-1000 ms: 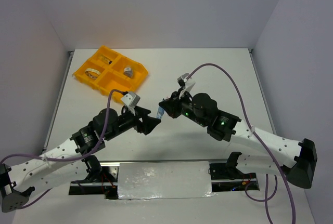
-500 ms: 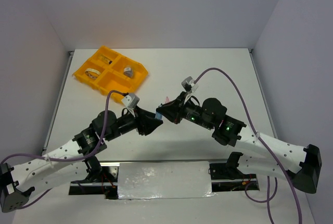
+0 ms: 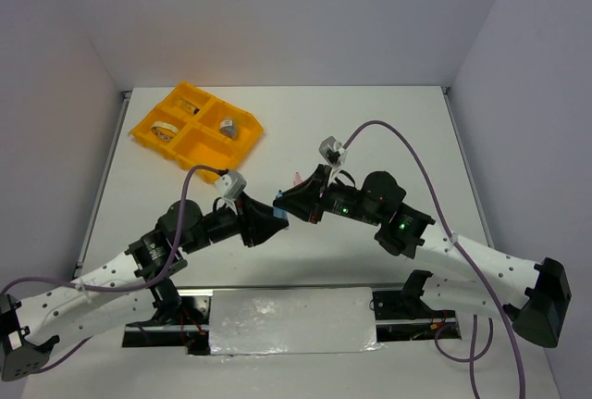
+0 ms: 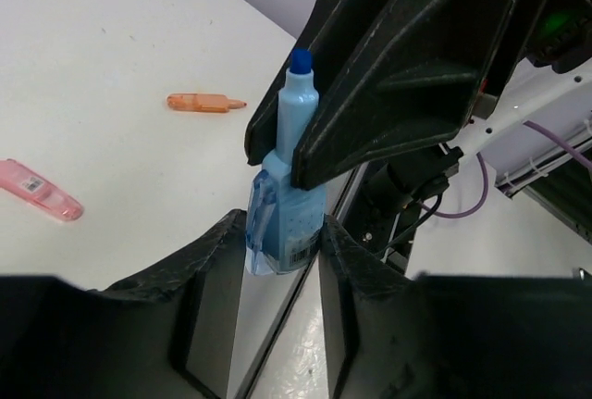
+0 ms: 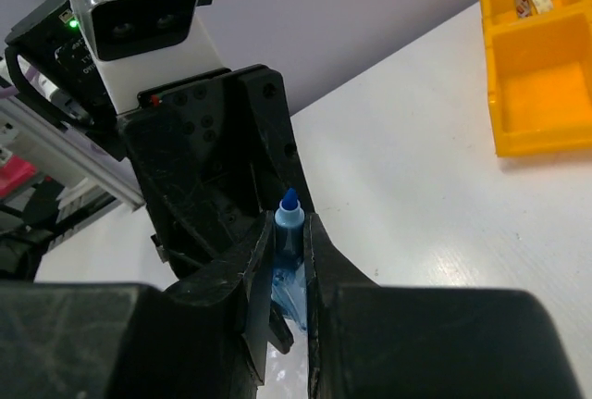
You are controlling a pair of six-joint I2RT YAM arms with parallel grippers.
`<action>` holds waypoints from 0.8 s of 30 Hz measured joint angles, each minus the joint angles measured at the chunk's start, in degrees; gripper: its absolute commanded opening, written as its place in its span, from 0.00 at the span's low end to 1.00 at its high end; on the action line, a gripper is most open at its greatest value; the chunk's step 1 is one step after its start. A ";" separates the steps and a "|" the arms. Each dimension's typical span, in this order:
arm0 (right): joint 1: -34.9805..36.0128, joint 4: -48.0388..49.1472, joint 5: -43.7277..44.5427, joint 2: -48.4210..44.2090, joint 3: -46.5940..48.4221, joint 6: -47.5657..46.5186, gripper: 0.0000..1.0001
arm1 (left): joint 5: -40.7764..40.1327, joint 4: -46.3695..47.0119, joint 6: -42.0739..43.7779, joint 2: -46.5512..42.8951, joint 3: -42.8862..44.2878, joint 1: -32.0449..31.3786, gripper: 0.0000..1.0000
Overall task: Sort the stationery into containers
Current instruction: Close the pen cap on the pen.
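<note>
Above the middle of the table the blue-and-white tube [image 3: 277, 199] hangs between both grippers. My right gripper [image 5: 289, 225] is shut on its upper body, blue cap [image 5: 289, 202] poking out past the fingertips. My left gripper [image 4: 283, 229] is still partly open around the tube's [image 4: 287, 205] barcoded base, not yet gripping it. The orange-yellow tray [image 3: 153, 146] lies at the far left, holding a beige tape ring [image 3: 165, 130] and a small grey-topped jar [image 3: 228, 127]. An orange piece [image 4: 205, 102] and a pink piece [image 4: 39, 190] lie on the table beyond the grippers.
White walls close in the table at the back and on both sides. The right arm's purple cable [image 3: 407, 135] loops above the table's right half. A metal rail and a white sheet [image 3: 291, 320] run along the near edge between the arm bases.
The right gripper has carried the tube left and up to the left gripper. The left jaws, wide open a second ago, have closed in on the tube's base.
</note>
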 measured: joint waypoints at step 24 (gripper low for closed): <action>-4.61 0.35 -2.03 -2.86 -2.21 0.85 0.00 | 0.52 1.62 -1.42 -3.52 0.09 0.04 0.46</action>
